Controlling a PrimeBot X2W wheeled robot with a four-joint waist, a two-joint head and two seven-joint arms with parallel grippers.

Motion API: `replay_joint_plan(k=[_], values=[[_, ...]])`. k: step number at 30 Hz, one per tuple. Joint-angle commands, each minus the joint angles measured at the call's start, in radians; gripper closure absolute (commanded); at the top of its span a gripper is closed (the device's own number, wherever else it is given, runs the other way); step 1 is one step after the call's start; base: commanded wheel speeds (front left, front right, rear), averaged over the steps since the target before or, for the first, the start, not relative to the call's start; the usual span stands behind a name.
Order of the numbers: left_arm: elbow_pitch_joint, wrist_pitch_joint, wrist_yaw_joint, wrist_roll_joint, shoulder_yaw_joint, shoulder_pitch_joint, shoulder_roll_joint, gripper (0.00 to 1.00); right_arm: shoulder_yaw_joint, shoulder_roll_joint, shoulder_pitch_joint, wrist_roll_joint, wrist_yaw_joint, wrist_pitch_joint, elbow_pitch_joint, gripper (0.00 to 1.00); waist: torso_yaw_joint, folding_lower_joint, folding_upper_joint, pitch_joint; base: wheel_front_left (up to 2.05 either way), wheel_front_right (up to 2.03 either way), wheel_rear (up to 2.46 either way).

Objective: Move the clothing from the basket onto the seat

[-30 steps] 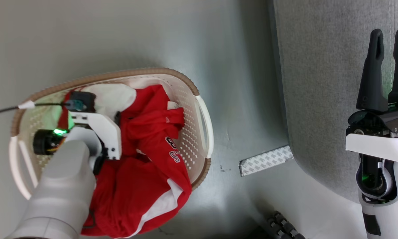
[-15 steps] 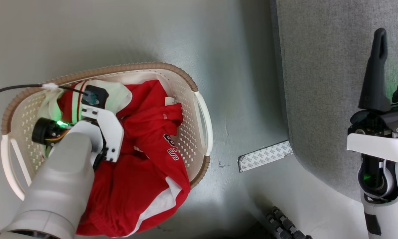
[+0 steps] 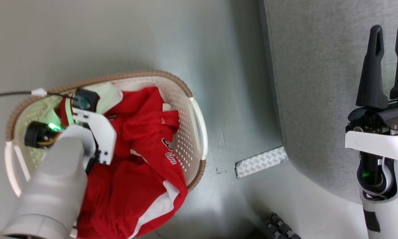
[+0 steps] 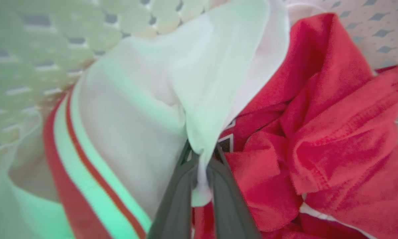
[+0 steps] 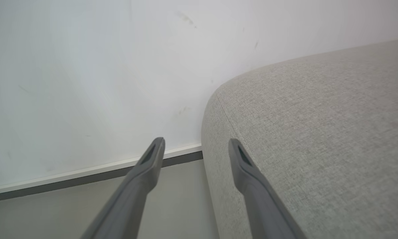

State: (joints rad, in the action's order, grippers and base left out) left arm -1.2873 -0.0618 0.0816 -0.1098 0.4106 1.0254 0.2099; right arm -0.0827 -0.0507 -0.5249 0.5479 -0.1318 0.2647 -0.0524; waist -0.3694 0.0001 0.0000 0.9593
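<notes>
Clothing (image 3: 142, 159), head view: red garments with white trim heaped in the cream basket (image 3: 185, 90) on the floor (image 3: 235, 83), one hem draped over its near rim.
Left forearm (image 3: 56, 189), head view: reaches down into the basket; its wrist covers the fingers.
Seat (image 3: 318, 83), head view: grey, right of the basket and apart from it, a tape strip (image 3: 260, 161) on the floor between.
Right hand (image 3: 388, 31), head view: hovers over the seat, fingers wide open, empty.
Left hand (image 4: 200, 156), left wrist view: closed tight on a white fold of the clothing, red folds beside.
Right hand, right wrist view: parted, empty, above the seat's rounded edge; wall (image 5: 86, 83) beyond.
</notes>
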Motion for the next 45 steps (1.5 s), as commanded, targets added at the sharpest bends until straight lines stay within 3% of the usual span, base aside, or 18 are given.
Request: replay_joint_plan(k=[1,17,24,35,45], values=[[-0.002,0.02,0.004,-0.017,-0.006,-0.026,-0.005,1.0,0.007,0.0,-0.005,-0.002,0.002,-0.001,0.01,0.0,0.007,-0.0001,0.0,-0.044,0.0,0.0,0.0],[0.005,0.219,0.049,-0.122,0.007,-0.189,-0.12,1.0,0.013,0.0,0.058,-0.08,0.002,-0.001,0.073,0.0,0.111,-0.0001,0.0,-0.392,0.0,0.0,0.0],[0.086,0.292,0.048,-0.213,0.076,-0.296,-0.154,1.0,0.025,-0.006,0.117,-0.109,0.002,-0.001,0.119,0.0,0.175,-0.0001,0.0,-0.57,0.0,0.0,0.0],[0.305,0.325,0.048,-0.392,0.2,-0.442,-0.152,1.0,0.029,-0.043,0.222,-0.093,0.002,-0.001,0.18,0.0,0.263,-0.0001,0.0,-0.807,0.0,0.0,0.0],[0.536,0.326,0.044,-0.43,0.188,-0.469,-0.099,1.0,0.021,-0.055,0.292,-0.085,0.002,-0.001,0.21,0.0,0.304,-0.0001,0.0,-0.907,0.0,0.0,0.0]])
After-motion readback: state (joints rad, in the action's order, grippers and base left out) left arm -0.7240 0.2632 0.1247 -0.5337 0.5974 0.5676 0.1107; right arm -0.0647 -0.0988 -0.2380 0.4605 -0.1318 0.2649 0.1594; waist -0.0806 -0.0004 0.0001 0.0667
